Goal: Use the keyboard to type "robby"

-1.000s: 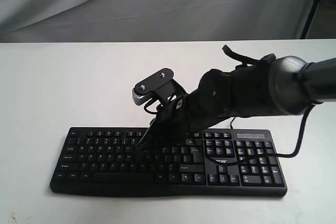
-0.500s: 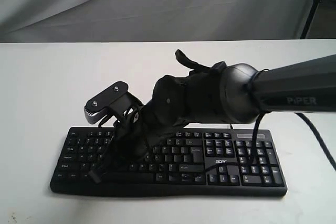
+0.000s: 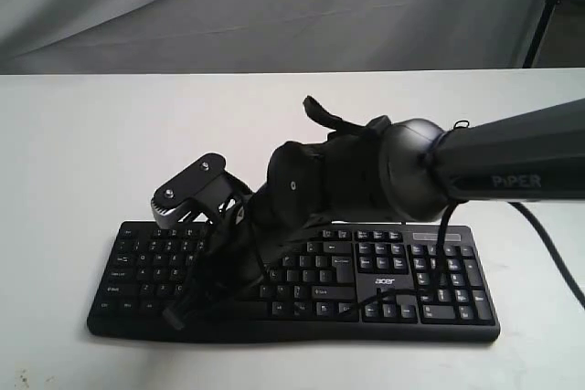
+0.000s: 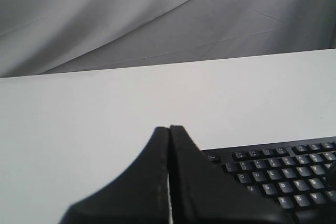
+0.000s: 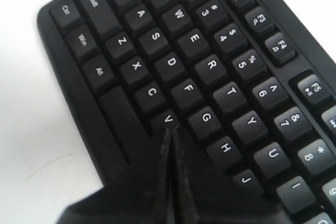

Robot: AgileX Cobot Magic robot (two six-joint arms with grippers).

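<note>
The wide black plastic keyboard [image 3: 430, 291] lies on the white table [image 3: 82, 152], with a grey cloth backdrop [image 3: 274, 6] behind. The black right arm [image 3: 411, 171] hides its middle keys. The right gripper [image 5: 170, 132], clenched and empty, points at the V key [image 5: 167, 118], perhaps touching it. The left gripper [image 4: 169, 128], also clenched, is held above the table, well short of the keyboard.

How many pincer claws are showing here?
2. The right gripper, shut, has its tips by the V key on the keyboard; the left gripper, also shut, shows only in its wrist view.
</note>
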